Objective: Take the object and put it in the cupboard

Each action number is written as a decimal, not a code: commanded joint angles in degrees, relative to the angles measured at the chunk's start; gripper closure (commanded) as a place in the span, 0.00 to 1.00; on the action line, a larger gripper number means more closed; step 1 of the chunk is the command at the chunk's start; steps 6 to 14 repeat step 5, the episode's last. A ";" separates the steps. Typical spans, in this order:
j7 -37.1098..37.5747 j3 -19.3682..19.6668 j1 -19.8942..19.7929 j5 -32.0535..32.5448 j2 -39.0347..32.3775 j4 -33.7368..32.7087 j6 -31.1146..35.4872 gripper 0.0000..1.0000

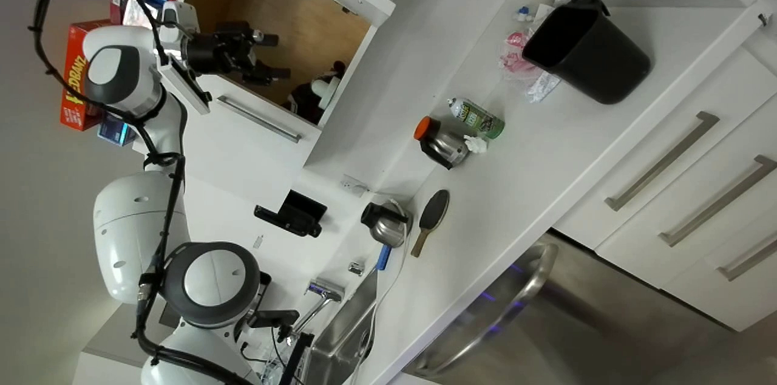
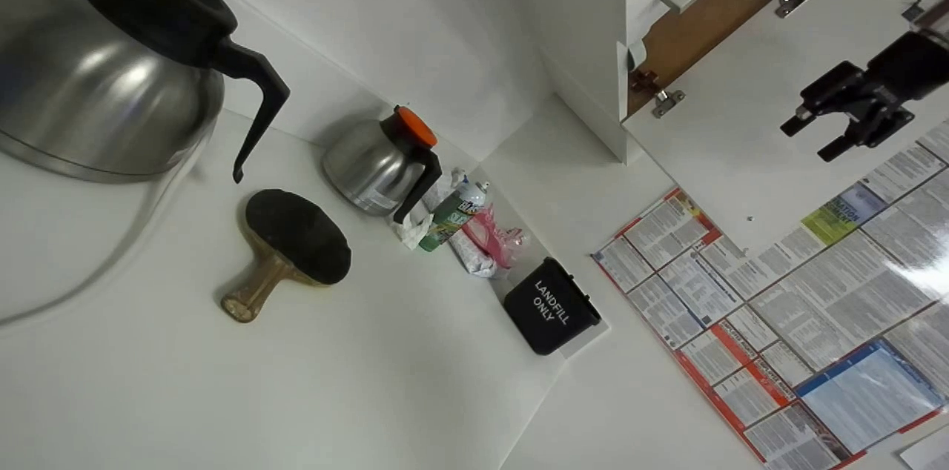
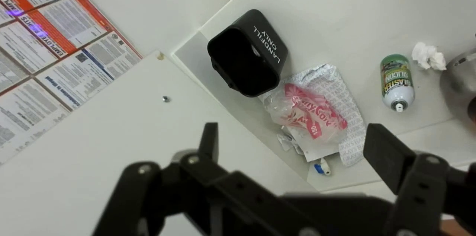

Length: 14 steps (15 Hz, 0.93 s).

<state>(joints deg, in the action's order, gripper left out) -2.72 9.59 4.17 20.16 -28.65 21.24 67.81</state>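
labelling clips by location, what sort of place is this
Probably a workplace kitchenette or break room: there is a metal sink, an orange-lidded steel pot, likely for coffee, and posted notices, one reading EMPLOYEE RIGHTS.

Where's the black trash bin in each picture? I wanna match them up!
In an exterior view: the black bin, upper right, above and right of the green spray can.
In an exterior view: the black bin, below and a bit right of centre, lower right of the green spray can.
In the wrist view: the black bin, above centre, left of the green spray can.
Landmark shared by all: the green spray can.
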 commanded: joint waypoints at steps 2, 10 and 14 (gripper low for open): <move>-2.63 -0.26 -1.84 -1.70 0.13 0.19 -0.09 0.00; -3.82 -0.58 -3.08 -2.61 0.18 0.25 -0.06 0.00; -3.82 -0.58 -3.08 -2.61 0.18 0.25 -0.06 0.00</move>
